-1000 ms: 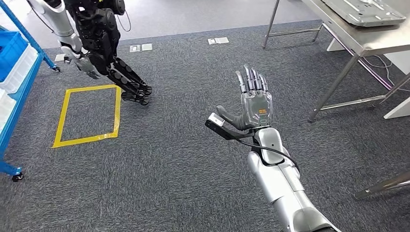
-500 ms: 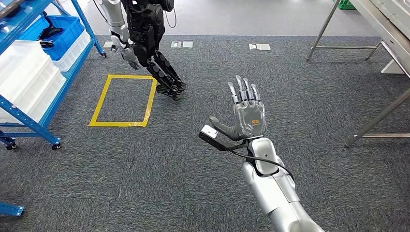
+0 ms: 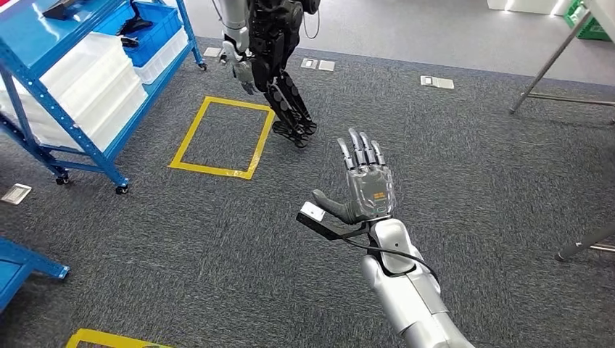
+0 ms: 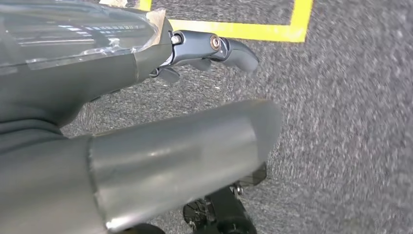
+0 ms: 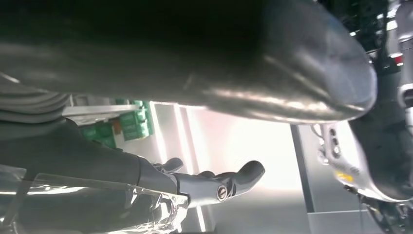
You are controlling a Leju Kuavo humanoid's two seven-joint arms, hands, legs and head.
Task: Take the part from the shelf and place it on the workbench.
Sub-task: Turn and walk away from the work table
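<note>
A robot's own view down onto grey carpet. Its right hand (image 3: 368, 181) is raised in front, fingers straight and spread, holding nothing. The left hand (image 4: 97, 73) appears from its wrist camera over the carpet beside a yellow tape line; its fingers look loosely extended with nothing in them. This seems to be the approach step — neither hand carries a part, so the pick-up is not yet done. The shelf (image 3: 69, 109), a blue wheeled rack, stands well apart at the upper left. On it sit white bins (image 3: 94, 87), contents hidden, and a blue bin (image 3: 163, 22) holding a dark object (image 3: 134, 29) — possibly the part, though too small to tell. Another dark item (image 3: 62, 9) lies on the top level. A yellow square (image 3: 221, 138) is taped on the floor beside the rack, and another robot (image 3: 272, 51) stands just past it. Next, the robot would likely need to close in on the rack and reach toward the blue bin.
</note>
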